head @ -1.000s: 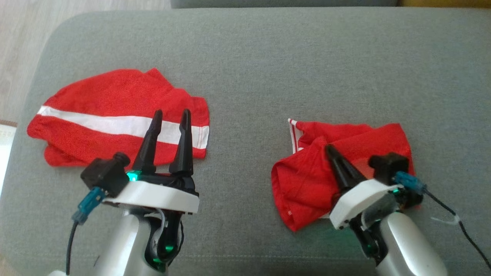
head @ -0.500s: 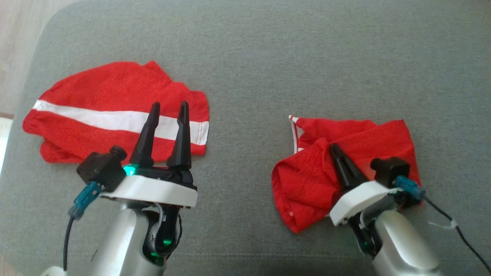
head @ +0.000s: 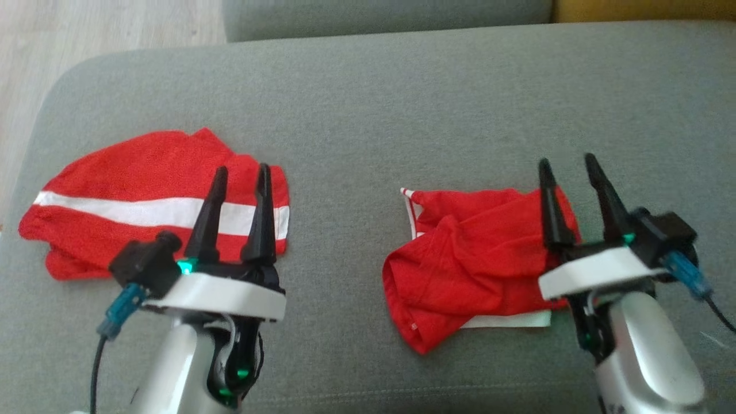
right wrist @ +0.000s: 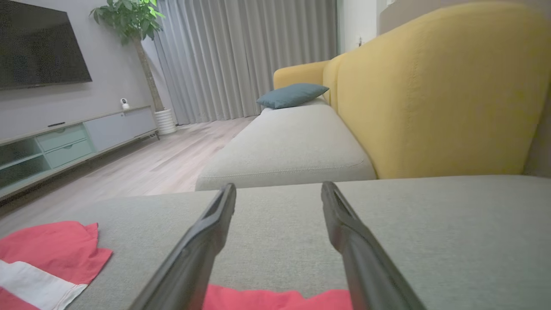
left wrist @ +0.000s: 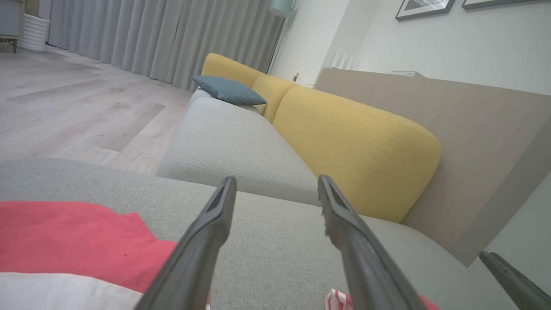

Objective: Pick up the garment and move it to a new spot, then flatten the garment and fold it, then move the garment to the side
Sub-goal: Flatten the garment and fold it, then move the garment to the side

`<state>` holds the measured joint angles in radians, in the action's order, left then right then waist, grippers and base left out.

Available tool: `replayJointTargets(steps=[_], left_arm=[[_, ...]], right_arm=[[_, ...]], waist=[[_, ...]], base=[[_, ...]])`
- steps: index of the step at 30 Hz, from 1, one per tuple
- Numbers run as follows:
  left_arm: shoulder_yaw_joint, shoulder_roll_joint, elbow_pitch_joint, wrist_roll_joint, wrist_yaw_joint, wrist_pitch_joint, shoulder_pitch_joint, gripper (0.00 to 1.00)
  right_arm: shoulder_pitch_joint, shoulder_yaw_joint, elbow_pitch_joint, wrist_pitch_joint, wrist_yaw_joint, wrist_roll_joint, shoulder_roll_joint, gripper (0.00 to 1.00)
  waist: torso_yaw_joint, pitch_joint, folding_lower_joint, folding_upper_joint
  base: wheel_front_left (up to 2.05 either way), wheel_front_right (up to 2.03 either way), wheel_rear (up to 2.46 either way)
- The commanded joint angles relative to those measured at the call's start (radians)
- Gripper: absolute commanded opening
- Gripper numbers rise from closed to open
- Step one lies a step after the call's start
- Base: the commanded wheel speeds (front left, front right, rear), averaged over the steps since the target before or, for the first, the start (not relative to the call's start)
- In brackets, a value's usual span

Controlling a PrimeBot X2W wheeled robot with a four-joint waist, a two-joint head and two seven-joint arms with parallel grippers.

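Flattening looks like the step in hand, so start from how things lie. The crumpled red garment sits bunched on the right half of the grey cushion, toward the cushion's near edge. Its white-trimmed corner pokes toward the cushion's middle, and a pale strip shows under its near side.

Your right gripper hangs over the part of the garment closest to the cushion's right end, fingers spread and holding nothing. It seems to be clear of the cloth, though the wrist view is too low for me to be sure. Your left gripper is also spread and empty, above the cushion's left half, over the striped garment lying there.

Bring the left gripper across to the cushion's middle and take the trimmed corner, since it is the one edge you can read plainly. Set the right gripper on the opposite edge, toward the cushion's right end, and try to pinch a single layer, not the whole heap. Then draw the two apart along the cushion's length, keeping low so the folds slide out and do not lift. Work away from the near edge so nothing slips off, and leave the striped garment alone on the left half.
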<state>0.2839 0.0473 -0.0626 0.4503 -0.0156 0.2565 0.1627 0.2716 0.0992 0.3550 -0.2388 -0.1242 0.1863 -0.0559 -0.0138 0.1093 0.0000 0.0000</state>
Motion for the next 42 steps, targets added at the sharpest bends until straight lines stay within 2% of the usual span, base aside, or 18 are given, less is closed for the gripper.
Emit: replayJointTargets(steps=[1,9,20,30,42], left_arm=[[-0.034,0.003,0.027,-0.015,0.01,0.005,0.015,1.0],[-0.046,0.003,0.002,-0.062,0.018,0.005,-0.033,1.0],[-0.041,0.003,0.007,-0.069,0.017,0.005,-0.047,1.0],[-0.027,0.003,0.008,-0.074,0.022,0.005,-0.011,1.0],[-0.032,0.003,0.004,-0.088,0.035,0.005,0.027,1.0]], right_arm=[[-0.011,0.008,-0.05,-0.002,-0.007,-0.013,0.006,1.0],[-0.125,-0.068,-0.152,0.014,-0.007,-0.03,0.006,1.0],[-0.169,-0.112,-0.17,0.043,-0.007,-0.02,0.006,1.0],[-0.099,-0.131,0.013,0.186,-0.007,0.069,0.006,1.0],[-0.012,-0.094,0.168,0.264,-0.007,0.039,0.006,1.0]], waist=[[-0.01,-0.012,0.0,0.0],[-0.015,-0.04,0.0,0.0],[-0.004,-0.031,0.0,0.0],[0.016,0.04,0.0,0.0],[0.031,0.109,0.0,0.0]], base=[[0.0,0.0,0.0],[0.0,0.0,0.0],[0.0,0.0,0.0],[0.0,0.0,0.0],[0.0,0.0,0.0]])
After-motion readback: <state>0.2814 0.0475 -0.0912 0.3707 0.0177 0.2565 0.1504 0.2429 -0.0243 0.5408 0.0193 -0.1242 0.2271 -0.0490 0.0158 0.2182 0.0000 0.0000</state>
